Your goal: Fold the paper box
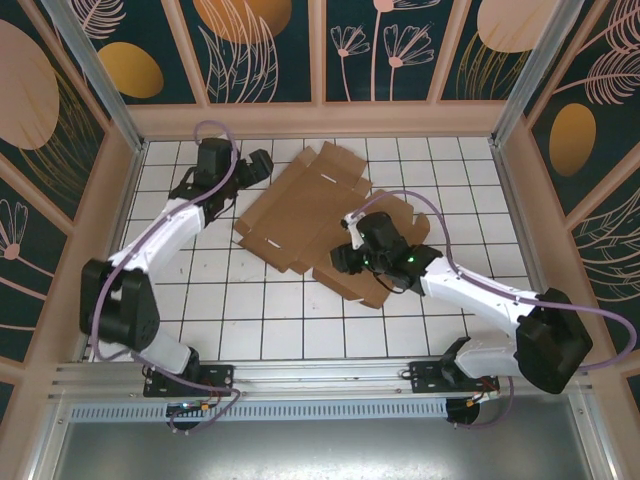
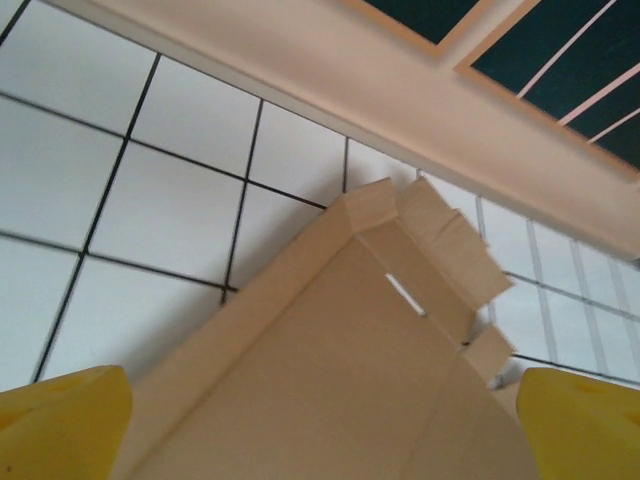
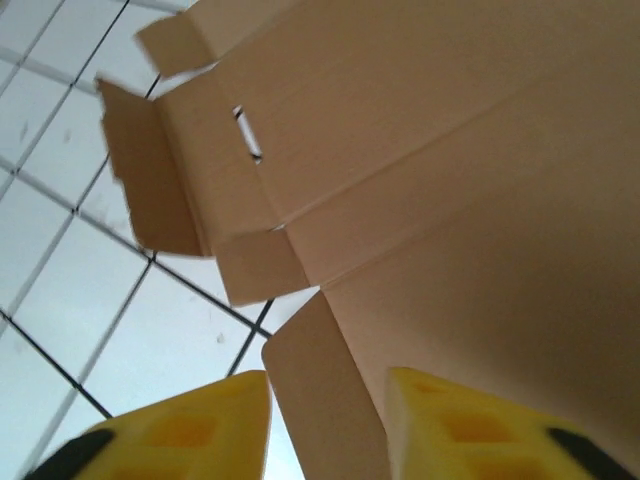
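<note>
Yellow fingers (image 3: 470, 430) of the right tool (image 3: 328, 415) stand partly apart, straddling a flap (image 3: 320, 385) on the near edge of the paper box (image 1: 320, 210), with a sliver of light beside it. The left tool (image 1: 260, 163) gapes wide and holds nothing, at the box's far-left corner. The box lies unfolded mid-surface (image 1: 250, 325), and bare white tiles ring its edges, widest on the left side.
</note>
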You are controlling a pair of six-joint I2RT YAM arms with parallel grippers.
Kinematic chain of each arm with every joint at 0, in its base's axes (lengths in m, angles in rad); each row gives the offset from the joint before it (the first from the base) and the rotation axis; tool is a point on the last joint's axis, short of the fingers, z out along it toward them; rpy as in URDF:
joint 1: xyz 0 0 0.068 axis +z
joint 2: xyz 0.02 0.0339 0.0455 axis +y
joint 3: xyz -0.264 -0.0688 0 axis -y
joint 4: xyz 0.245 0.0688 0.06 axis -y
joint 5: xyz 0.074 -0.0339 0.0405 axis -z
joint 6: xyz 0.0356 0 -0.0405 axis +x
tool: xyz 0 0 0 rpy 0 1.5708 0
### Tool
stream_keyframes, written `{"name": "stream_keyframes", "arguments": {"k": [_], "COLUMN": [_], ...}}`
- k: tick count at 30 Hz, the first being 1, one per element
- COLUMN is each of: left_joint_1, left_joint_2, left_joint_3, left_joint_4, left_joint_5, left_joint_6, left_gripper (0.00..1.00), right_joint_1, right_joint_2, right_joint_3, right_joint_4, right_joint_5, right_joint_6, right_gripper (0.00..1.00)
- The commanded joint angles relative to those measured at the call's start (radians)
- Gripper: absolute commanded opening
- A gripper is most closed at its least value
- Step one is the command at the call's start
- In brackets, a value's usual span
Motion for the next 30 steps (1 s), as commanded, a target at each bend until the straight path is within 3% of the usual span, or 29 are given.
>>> {"name": "stream_keyframes", "arguments": {"k": [1, 8, 13, 19, 30], "left_joint_1": [0.033, 0.064, 0.064, 0.064, 0.063], "left_joint_2": [0.144, 0.283, 0.348, 0.419, 0.515], "left_joint_3": [0.083, 0.109, 0.157, 0.192, 0.255], "left_joint_4": [-0.034, -0.037, -0.092, -0.114, -0.122], "left_joint_5": [0.042, 0.156, 0.065, 0.081, 0.178], "left_joint_6": [0.161, 0.181, 0.242, 0.250, 0.234], "left_gripper": [0.98, 0.89, 0.89, 0.88, 0.78], "right_joint_1": [-0.033, -0.115, -0.145, -0.159, -0.102], "right_joint_2": [0.024, 0.094, 0.142, 0.175, 0.234], "right_joint_3": [-0.002, -0.052, -0.067, -0.095, -0.122], "right_joint_4": [-0.021, -0.033, -0.020, 0.015, 0.057], "right_joint_5": [0.031, 0.068, 0.078, 0.091, -0.064], "right_joint_6": [0.128, 0.188, 0.215, 0.251, 0.280], "right_gripper": [0.32, 0.29, 0.29, 0.28, 0.28]}}
